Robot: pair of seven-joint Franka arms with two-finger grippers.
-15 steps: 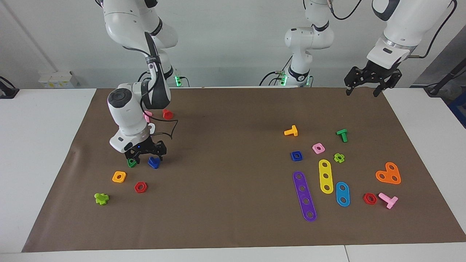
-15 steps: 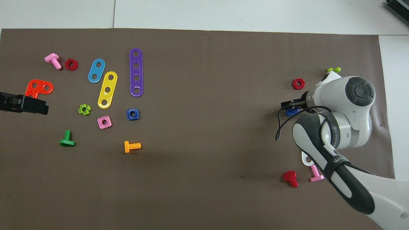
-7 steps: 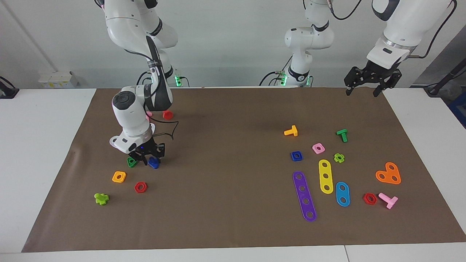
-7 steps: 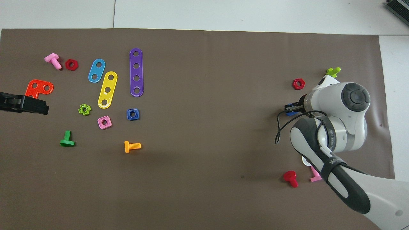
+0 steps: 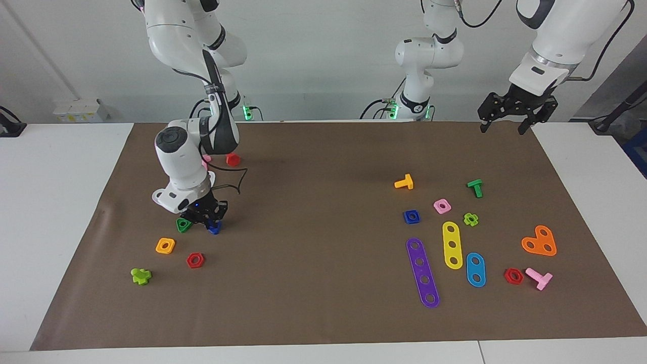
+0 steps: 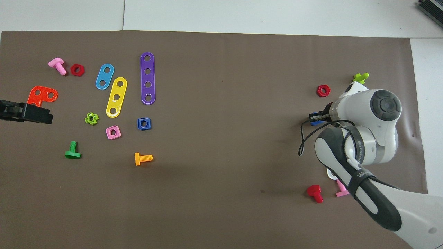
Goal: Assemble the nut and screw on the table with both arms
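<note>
The dark blue screw [image 5: 214,228] lies on the brown mat [image 5: 323,167] toward the right arm's end of the table. My right gripper [image 5: 210,222] is down on it, its fingertips shut on the screw. From overhead, only a bit of blue screw [image 6: 314,119] shows at the right gripper [image 6: 317,117], the rest hidden under the wrist. The dark blue square nut [image 5: 412,216] [image 6: 144,123] lies flat toward the left arm's end. My left gripper [image 5: 509,124] [image 6: 46,117] waits open, raised over the mat's corner by its base.
A green triangular nut [image 5: 183,225] lies right beside the screw, with an orange square nut [image 5: 165,245] and a red hex nut [image 5: 195,260] farther out. Around the blue nut are a pink nut [image 5: 442,206], an orange screw [image 5: 404,182] and a purple strip [image 5: 422,272].
The right gripper has come down a little and closed its fingers onto the blue screw. The left arm has stayed where it was.
</note>
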